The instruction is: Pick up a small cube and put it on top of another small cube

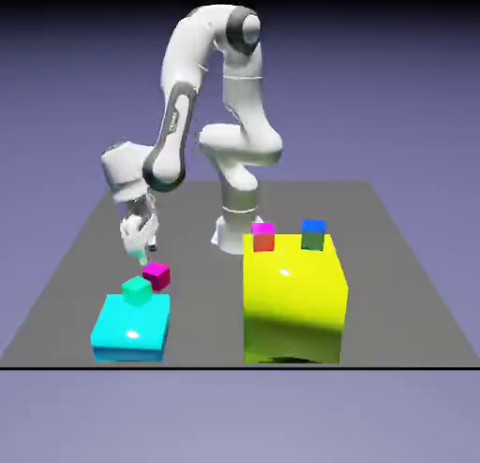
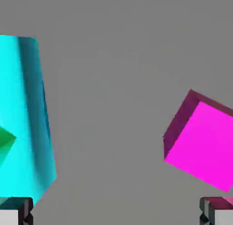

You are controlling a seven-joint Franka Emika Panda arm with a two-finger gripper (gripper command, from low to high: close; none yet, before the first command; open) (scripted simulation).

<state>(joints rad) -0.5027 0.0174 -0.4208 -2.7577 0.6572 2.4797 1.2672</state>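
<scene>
Gripper (image 2: pixel 116 211) open, nothing held, I see two big blocks, cyan (image 1: pixel 129 330) and yellow (image 1: pixel 292 302), and four small cubes; the magenta cube (image 1: pixel 157 276) sits on the dark table (image 1: pixel 202 330).

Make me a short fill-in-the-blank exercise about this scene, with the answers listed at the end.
1. The small teal-green cube sits on the ____ block.
2. The magenta cube rests directly on the ____.
3. The big yellow block carries ____ small cubes.
4. The gripper's jaws are ____, with nothing between them.

Missing words: cyan; table; two; open
</scene>
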